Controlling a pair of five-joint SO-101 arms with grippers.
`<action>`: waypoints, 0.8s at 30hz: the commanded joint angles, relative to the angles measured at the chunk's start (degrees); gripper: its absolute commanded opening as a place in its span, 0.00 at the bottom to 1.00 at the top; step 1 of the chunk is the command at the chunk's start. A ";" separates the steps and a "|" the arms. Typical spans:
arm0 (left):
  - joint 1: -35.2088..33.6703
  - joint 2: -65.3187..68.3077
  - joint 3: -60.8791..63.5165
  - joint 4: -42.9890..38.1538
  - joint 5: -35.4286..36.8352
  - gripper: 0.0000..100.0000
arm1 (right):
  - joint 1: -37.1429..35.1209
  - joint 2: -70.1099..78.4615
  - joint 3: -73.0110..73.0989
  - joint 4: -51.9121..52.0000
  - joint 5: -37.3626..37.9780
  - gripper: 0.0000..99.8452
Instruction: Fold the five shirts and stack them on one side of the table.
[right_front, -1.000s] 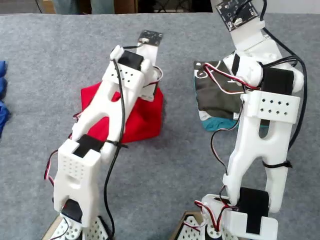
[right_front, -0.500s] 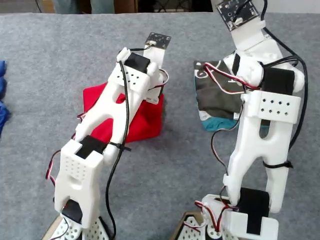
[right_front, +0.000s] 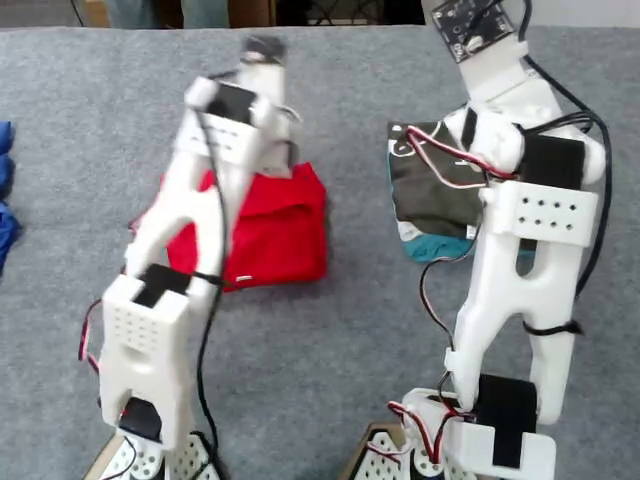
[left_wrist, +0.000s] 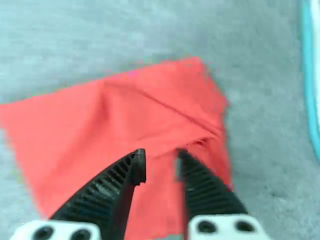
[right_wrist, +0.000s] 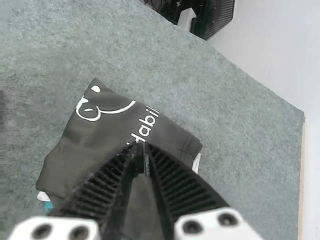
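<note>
Left wrist view puts your left gripper (left_wrist: 159, 162) right above the folded red shirt (left_wrist: 100, 125), jaws a little apart and holding nothing. The stack of folded shirts (right_front: 435, 195) — dark one on top — lies just beside the red shirt, below the right gripper (right_wrist: 140, 146), whose jaws are pressed together. Your left gripper is the nearer one — the red shirt likely goes sideways onto that stack.
</note>
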 joint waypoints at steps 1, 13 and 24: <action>-8.22 -0.79 -6.46 5.19 -4.84 0.03 | -7.47 0.04 -2.24 3.60 -0.44 0.02; -36.62 -1.41 4.62 8.18 -15.82 0.03 | -32.97 24.92 -4.70 6.42 -15.65 0.02; -49.10 -4.13 26.59 -3.34 -23.82 0.03 | -40.00 48.04 -29.14 18.64 -17.05 0.02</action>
